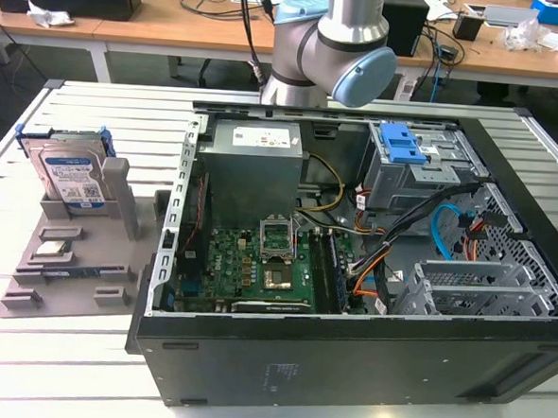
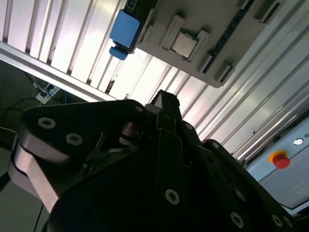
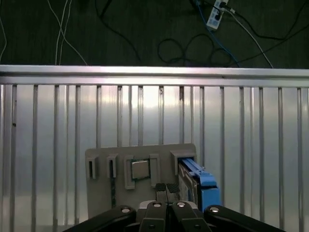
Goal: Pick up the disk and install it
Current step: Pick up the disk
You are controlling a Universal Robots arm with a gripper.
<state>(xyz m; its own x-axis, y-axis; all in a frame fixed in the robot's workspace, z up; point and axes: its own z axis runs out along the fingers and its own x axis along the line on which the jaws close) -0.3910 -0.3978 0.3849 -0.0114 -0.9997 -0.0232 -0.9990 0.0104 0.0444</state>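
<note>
Gripper [image 3: 167, 189], its fingers pressed together and holding nothing, hangs over the grey holder [image 3: 145, 155] where the disk [image 1: 71, 173] stands upright, beside the computer case [image 1: 345, 365] on the exterior view's left.

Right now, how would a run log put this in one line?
disk: upright in grey holder, not picked | gripper: shut, empty, over holder near disk | computer case: open

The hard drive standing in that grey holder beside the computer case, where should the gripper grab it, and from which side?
Take the disk by its free top edge, likely pinching across its two flat faces, from above. It stands on edge in the grey holder, whose posts cover its lower part.
</note>
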